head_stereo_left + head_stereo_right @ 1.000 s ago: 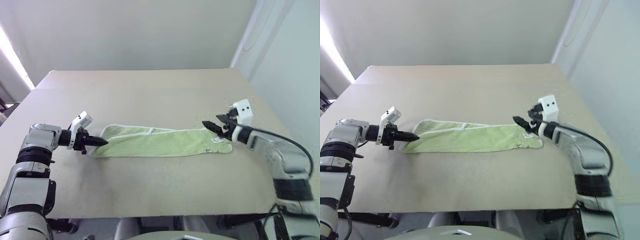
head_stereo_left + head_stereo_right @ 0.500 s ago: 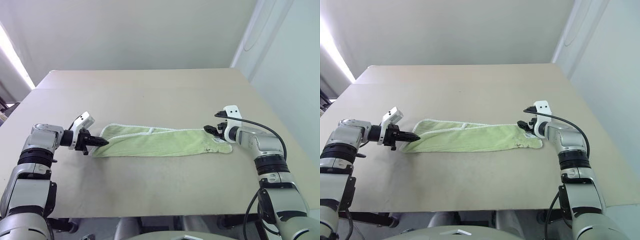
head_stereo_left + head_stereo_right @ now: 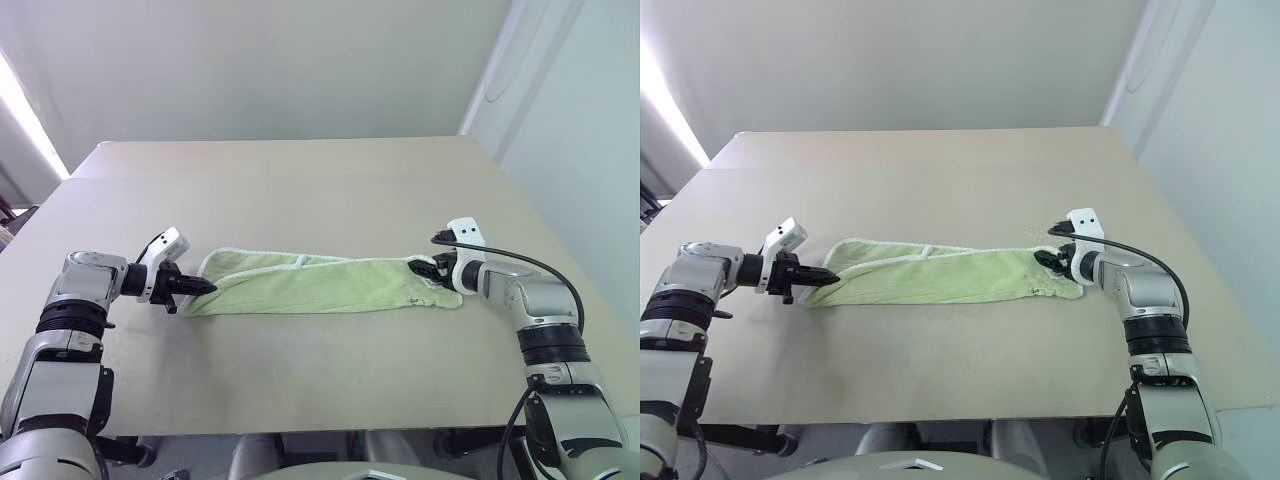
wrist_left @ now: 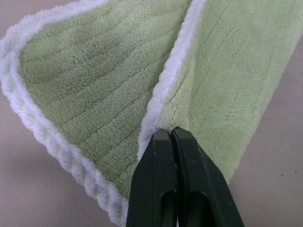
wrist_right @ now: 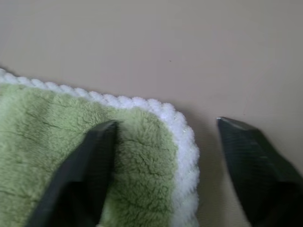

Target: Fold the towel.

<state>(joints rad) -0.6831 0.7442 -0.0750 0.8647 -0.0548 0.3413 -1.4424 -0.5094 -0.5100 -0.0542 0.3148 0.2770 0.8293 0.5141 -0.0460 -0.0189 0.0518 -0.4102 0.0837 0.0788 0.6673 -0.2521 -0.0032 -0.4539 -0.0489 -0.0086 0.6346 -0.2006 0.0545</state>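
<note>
Towel (image 3: 320, 284): soft terry, light, limp; expect you'll see sag and drape once lifted, no slip risk judged. Lies flat as long strip on table (image 3: 300, 190), stretched between both grippers. Left gripper (image 4: 173, 135): fingers pressed together, pinching towel corner at pale hem, ribbed pile fanning out beyond tips. Right gripper (image 5: 163, 125): fingers spread, straddling opposite corner, one fingertip (image 5: 102, 137) on green pile, other on bare table past fluffy white edge. You take hold at hem corner; thicker stitching should grip best. Table beyond: matte, tan, smooth.
</note>
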